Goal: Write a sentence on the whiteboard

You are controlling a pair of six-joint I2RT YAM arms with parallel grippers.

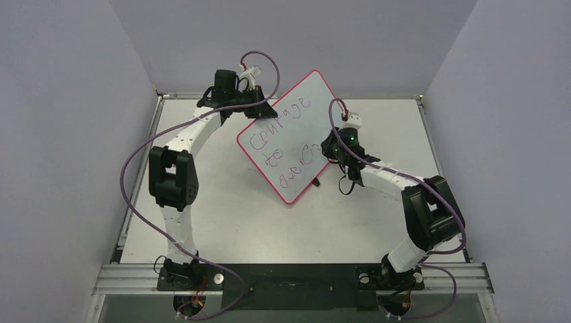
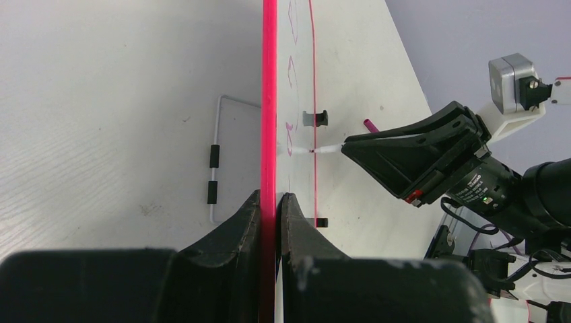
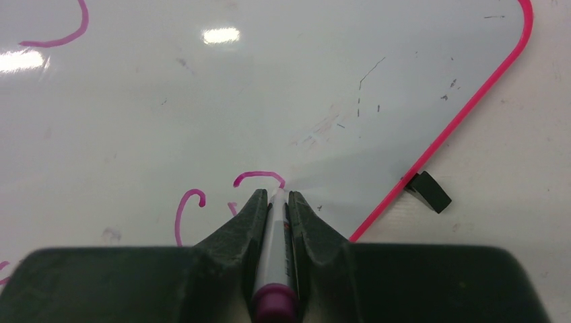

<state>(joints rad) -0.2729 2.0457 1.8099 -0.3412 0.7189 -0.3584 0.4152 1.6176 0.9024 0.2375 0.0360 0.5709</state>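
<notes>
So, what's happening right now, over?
Left gripper clamps whiteboard rim. Right gripper holds marker, tip on whiteboard, sentence unfinished. Nothing blocking.

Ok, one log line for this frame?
left pincer: clamps whiteboard edge | right pincer: holds marker, tip touching whiteboard | sentence: partly written

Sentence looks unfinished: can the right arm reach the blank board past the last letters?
Probably yes: the right gripper holds the marker tip against the whiteboard, with bare surface beside it.

End of the sentence (image 1: 286, 141) behind the right gripper (image 1: 328, 153)
</notes>
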